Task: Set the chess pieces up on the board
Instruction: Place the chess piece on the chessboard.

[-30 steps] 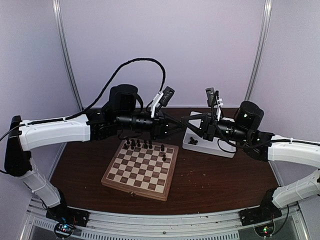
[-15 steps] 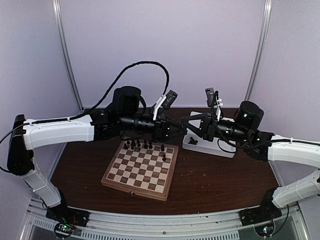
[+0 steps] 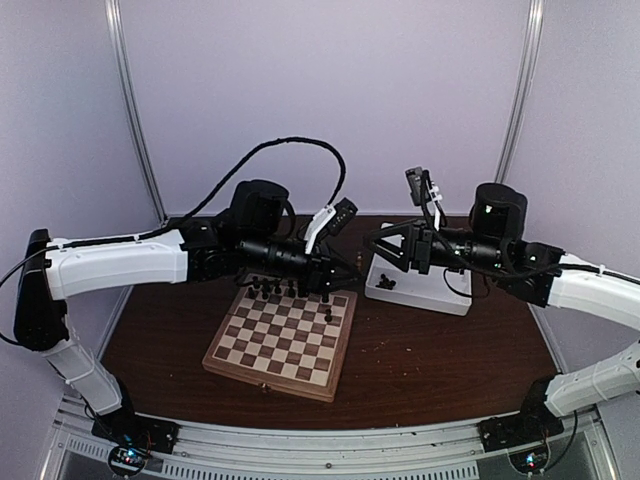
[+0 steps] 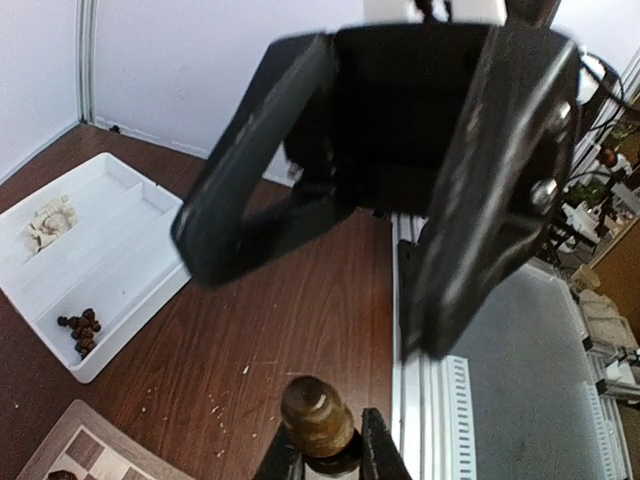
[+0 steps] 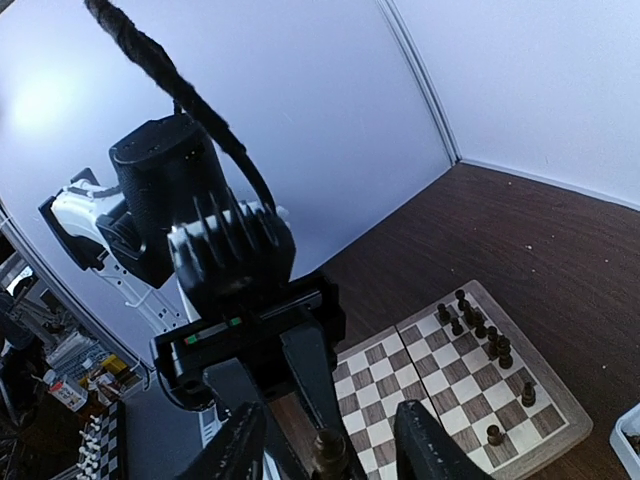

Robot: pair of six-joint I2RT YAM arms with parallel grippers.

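Left gripper pinches one dark chess piece below its knob, aloft between the board and tray, right gripper spread wide nearby; light, stiff, smooth-turned wood, likely slippery, best taken at the waist.

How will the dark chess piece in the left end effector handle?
The dark chess piece looks like turned wood: probably stiff, light. Pinched below its glossy rounded head by the left end effector, it may slip; dropped, it could roll.

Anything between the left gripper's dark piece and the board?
Nothing visible. The left gripper holds the dark piece near the board's far right corner; the open right gripper faces it from the tray's side.
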